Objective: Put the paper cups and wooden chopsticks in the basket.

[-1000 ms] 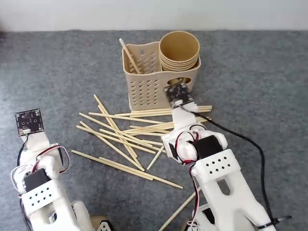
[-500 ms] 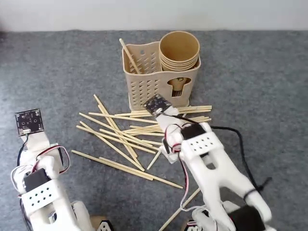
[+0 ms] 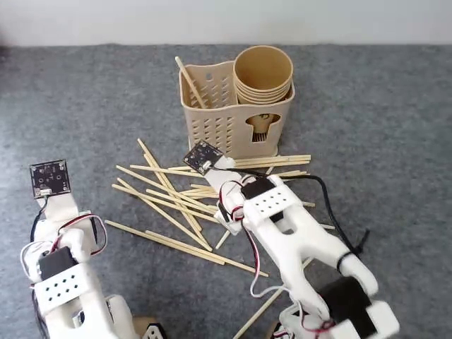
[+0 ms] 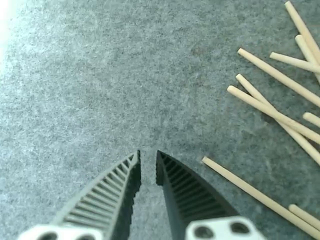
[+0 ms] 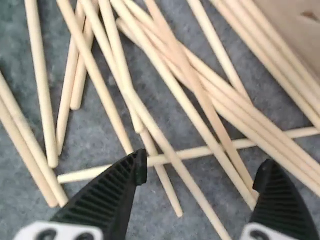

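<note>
Paper cups (image 3: 263, 67): nested in one stack, already standing inside the basket (image 3: 212, 131). One chopstick (image 3: 189, 81) leans in the basket's other compartment. The rest of the wooden chopsticks (image 3: 169, 201) lie loose on the grey worktop (image 3: 381, 127) in a crossed heap just in front of the basket. Those closest to it run roughly parallel to its front wall, and the others fan out at a slant away from it. Right hand (image 5: 202, 167): fingers wide apart, nothing between them, poised low over the middle of the heap. Seen from its wrist, most sticks pass obliquely through the gap between the two fingers, several overlapping. One stick (image 5: 210, 149) lies nearly along the line from finger to finger, under the others. Left hand (image 4: 148, 156): fingers all but together with a thin slit between them, nothing held. It sits over bare worktop well away from the basket, beyond the heap's far end, with only stick ends near it. Judgement: the cups look done and the chopsticks are the outstanding work. The right arm is the nearer one. The sticks crossing its gap are the likely pick, since closing across their long axis should catch them. The risk is catching several stacked sticks at once, or dragging the crosswise one.
</note>
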Action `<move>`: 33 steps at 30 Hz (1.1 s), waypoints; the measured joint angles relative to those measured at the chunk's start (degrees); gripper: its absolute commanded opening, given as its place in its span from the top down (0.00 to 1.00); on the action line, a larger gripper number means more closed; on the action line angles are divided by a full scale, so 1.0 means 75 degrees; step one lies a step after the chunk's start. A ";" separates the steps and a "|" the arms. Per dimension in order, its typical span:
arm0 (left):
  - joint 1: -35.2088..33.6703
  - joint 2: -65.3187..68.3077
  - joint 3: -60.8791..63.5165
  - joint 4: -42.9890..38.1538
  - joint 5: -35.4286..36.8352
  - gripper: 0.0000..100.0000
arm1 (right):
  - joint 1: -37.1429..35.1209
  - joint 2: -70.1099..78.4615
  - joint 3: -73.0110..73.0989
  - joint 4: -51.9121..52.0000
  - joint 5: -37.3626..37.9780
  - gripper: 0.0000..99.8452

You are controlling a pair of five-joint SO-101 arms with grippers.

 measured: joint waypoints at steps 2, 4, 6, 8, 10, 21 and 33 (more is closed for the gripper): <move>-0.0023 0.0000 0.0000 0.0000 0.0000 0.94 | 0.0000 0.0399 -0.0211 -0.0105 0.0000 0.70; -0.0023 0.0000 0.0000 0.0000 -0.0012 0.94 | 0.0012 0.0821 -0.0469 -0.0246 0.0000 0.73; -0.0023 0.0000 0.0000 0.0000 -0.0012 0.94 | 0.0000 0.1242 -0.0680 -0.0399 0.0000 0.78; -0.0023 0.0000 0.0000 0.0000 -0.0012 0.94 | 0.0023 0.1536 -0.0867 -0.0481 0.0000 0.85; -0.0023 0.0000 0.0000 0.0000 -0.0012 0.94 | 0.0059 0.1723 -0.1090 -0.0551 -0.0012 0.91; -0.0023 0.0000 0.0000 0.0000 -0.0012 0.94 | 0.0422 0.1911 -0.1207 -0.0563 0.0000 0.99; -0.0023 0.0000 0.0000 -0.0059 -0.0012 0.94 | 0.0410 -0.0445 -0.0879 -0.0551 -0.0012 0.99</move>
